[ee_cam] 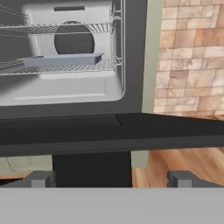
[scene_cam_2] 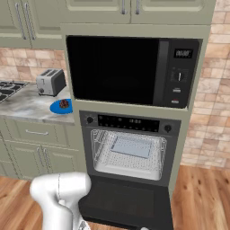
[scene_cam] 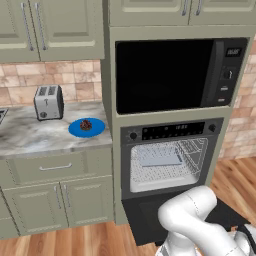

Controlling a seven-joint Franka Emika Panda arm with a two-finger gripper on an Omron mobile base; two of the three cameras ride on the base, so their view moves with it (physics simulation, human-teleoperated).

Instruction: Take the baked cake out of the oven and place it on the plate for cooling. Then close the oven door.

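With the cake (scene_cam: 86, 124) resting dark and lumpy near the middle of the blue plate (scene_cam: 75, 131), seen on the marbled counter (scene_cam: 35, 137) left of the oven column. Plate just in front and to the right of the silver toaster (scene_cam: 48, 102), close to the counter's right end beside the tall cabinet (scene_cam: 107, 90); from the right base view, cake (scene_cam_2: 64, 104) and plate (scene_cam_2: 57, 108) partly cut off by that cabinet's edge, toaster (scene_cam_2: 50, 81) behind them, stove burners (scene_cam_2: 9, 90) at far left.

Oven (scene_cam: 172, 131) below the black microwave (scene_cam: 165, 75), cavity lit and pale, wire racks inside, a flat grey tray (scene_cam: 159, 160) lying on one rack. Oven door (scene_cam_2: 126, 202) dropped open, lying flat and dark out over the wooden floor (scene_cam_2: 202, 197); same cavity (scene_cam_2: 130, 155) and tray (scene_cam_2: 132, 147) visible from the right.

White arm bent low in front of the open door in both base views. In the hand view, gripper (ee_cam: 111, 179) held low, beneath the level of the door (ee_cam: 109, 133), whose dark edge runs across the middle; fingertips (ee_cam: 41, 179) well apart, spread wide, nothing between them. Beyond the door, oven interior (ee_cam: 65, 57) with racks and tray (ee_cam: 61, 60), round fan at the back; brick wall (ee_cam: 192, 57) and floor to the right
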